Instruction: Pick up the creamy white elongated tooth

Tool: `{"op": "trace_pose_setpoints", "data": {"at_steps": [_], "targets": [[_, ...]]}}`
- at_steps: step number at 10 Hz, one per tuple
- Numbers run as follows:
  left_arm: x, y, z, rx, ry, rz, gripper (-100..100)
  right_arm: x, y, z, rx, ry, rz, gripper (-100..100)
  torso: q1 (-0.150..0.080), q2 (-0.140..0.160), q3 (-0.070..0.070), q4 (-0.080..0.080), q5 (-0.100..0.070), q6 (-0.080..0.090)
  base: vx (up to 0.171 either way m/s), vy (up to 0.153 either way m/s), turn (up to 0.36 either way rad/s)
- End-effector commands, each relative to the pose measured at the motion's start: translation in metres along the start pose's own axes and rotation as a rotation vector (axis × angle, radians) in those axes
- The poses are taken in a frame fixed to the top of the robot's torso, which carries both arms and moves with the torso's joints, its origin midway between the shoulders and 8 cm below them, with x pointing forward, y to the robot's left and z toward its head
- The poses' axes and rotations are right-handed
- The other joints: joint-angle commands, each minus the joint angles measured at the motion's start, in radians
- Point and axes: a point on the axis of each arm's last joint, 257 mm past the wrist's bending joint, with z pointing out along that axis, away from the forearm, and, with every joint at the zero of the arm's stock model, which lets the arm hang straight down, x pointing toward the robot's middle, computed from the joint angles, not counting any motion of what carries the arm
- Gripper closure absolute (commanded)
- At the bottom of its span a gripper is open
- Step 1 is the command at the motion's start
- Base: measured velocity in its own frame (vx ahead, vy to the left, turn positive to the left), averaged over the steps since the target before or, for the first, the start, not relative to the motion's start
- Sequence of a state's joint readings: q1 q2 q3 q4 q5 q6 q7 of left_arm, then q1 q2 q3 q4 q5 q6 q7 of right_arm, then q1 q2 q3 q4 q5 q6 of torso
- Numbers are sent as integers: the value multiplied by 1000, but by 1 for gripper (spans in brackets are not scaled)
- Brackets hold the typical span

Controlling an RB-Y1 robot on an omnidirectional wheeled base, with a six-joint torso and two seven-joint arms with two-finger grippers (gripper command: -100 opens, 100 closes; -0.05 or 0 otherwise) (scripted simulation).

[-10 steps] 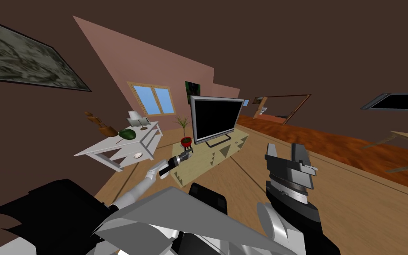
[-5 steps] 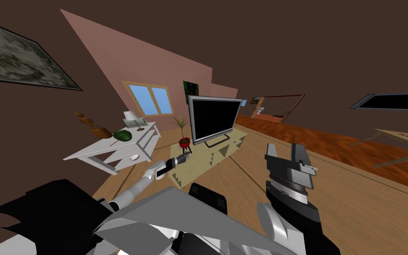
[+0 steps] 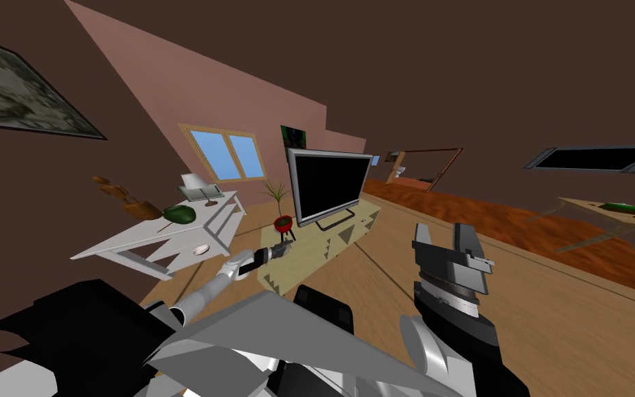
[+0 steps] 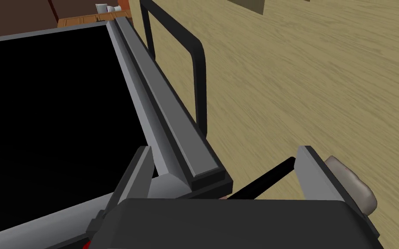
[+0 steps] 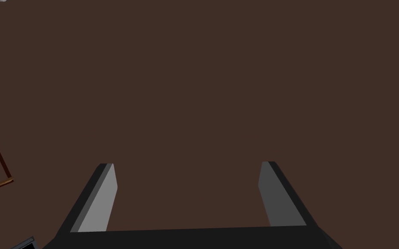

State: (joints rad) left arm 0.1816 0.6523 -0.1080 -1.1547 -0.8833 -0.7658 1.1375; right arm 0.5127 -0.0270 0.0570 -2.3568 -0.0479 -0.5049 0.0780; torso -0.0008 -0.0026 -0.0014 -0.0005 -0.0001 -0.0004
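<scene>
My left gripper (image 4: pixel 224 150) is open, its two blades standing about a third of the wrist view apart and closed on nothing. In the gap between them I see the lower corner of the television (image 4: pixel 56 129), with its grey frame and black screen, and a thin black bar (image 4: pixel 263 180) that slants toward one blade; I cannot tell what that bar belongs to. The tooth (image 4: pixel 353 186) lies outside the gap, just beside the outer face of the blade farther from the television. It rests on the top of the low tan cabinet (image 4: pixel 315 82) that carries the set, off the screen's lower corner. Whether the blade touches it I cannot tell. What shows of the tooth is a smooth, rounded, blunt end, pale creamy grey-white with a tiny reddish fleck on top. The rest is hidden behind the blade and the gripper body, so I cannot judge its length. The television's black stand (image 4: pixel 196 65) loops up from the cabinet behind the frame. In the head view my left arm reaches out toward the television's lower corner, where a potted plant (image 3: pixel 282 222) in a red pot stands just beside the screen. My right gripper (image 3: pixel 445 238) is held up well apart from the television, its blades spread wide with nothing between them.
</scene>
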Motion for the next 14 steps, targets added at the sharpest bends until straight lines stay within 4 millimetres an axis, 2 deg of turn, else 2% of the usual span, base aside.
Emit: {"op": "trace_pose_setpoints", "data": {"at_steps": [1,2,5,6,9,10,12,13,14], "targets": [[-2,12,-4,-22,-4,-12,-100,0,0,0,0,0,0,0,0,0,0,0,0,0,14,-5,7],[-8,31,-14,-80,8,-17,-100,0,0,0,0,0,0,0,0,1,1,0,0,0,31,-16,-84],[-15,57,-29,-153,9,-36,-100,0,0,0,0,0,0,0,0,-1,0,0,0,0,41,-14,-68],[-22,72,-40,-206,17,-41,-100,0,0,0,0,0,0,0,-1,-1,0,0,0,0,60,-20,-88],[-30,94,-57,-273,16,-60,-100,0,0,0,0,0,0,0,-1,-1,-1,0,0,0,52,-21,-71],[-36,109,-73,-327,17,-73,-100,0,0,0,0,0,0,0,-1,-1,-1,0,0,0,79,-30,-78],[-37,116,-77,-342,10,-86,-100,0,0,0,0,0,0,0,-1,-2,-1,0,0,0,41,-15,-27],[-42,126,-90,-385,15,-93,-100,0,0,0,0,0,0,0,-1,0,0,0,0,0,44,-18,-95],[-42,128,-91,-388,13,-96,-100,0,0,0,0,0,0,0,-1,0,0,0,0,0,53,-14,-58]]}}
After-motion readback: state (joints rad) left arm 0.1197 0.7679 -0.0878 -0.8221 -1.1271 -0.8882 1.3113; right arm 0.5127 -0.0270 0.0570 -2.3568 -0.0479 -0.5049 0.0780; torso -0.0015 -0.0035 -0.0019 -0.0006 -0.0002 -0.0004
